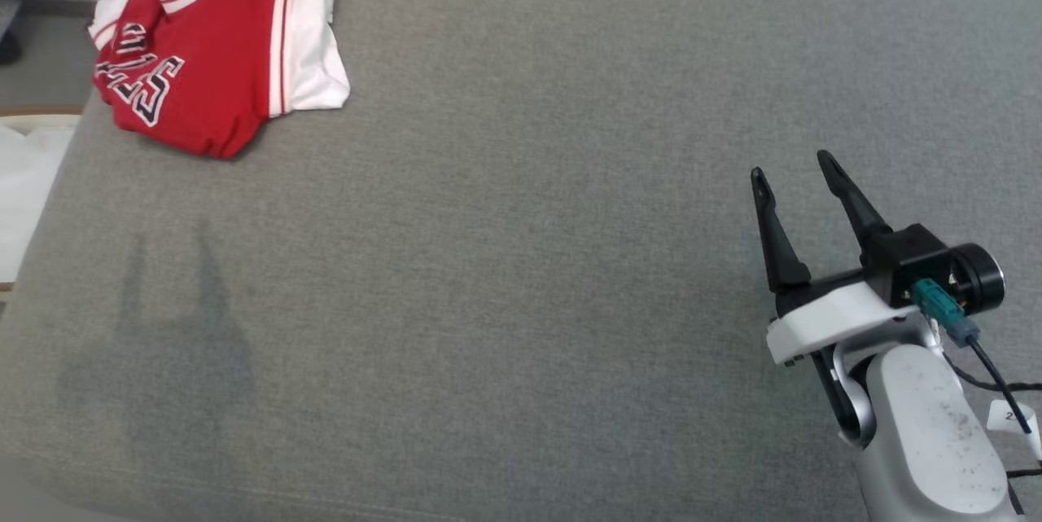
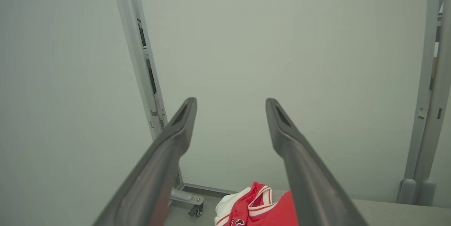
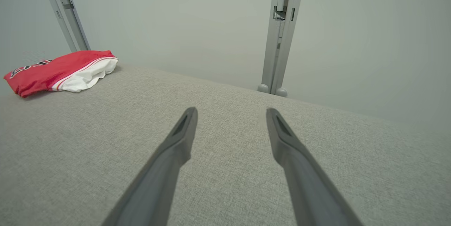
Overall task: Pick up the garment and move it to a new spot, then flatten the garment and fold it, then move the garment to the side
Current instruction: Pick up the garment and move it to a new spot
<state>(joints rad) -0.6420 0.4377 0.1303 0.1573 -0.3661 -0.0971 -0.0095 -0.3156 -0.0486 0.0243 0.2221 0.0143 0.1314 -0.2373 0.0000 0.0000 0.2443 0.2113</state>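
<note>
Head view, right forearm: pale, nearest the lens at 4 o'clock, rising from the bottom edge.
Head view, right jaws: spread wide with nothing between them; the two dark fingers point toward 12 o'clock above the bare grey desk.
Head view, garment: red with white sleeves and trim, bunched up loosely at 10 o'clock on the desk's far left corner, well apart from the right jaws.
Head view, shadow: a two-pronged shape on the desk at 8 o'clock.
Left wrist view, left jaws: wide apart and empty, fingers aimed at a pale wall.
Left wrist view, garment: its collar end shows at 6 o'clock, between the finger bases.
Left wrist view, post: grey upright at 11 o'clock, a castor at its foot.
Right wrist view, right jaws: wide, holding nothing, fingers low over the desk.
Right wrist view, garment: at 10 o'clock near the desk's far edge, well apart from the fingers.
</note>
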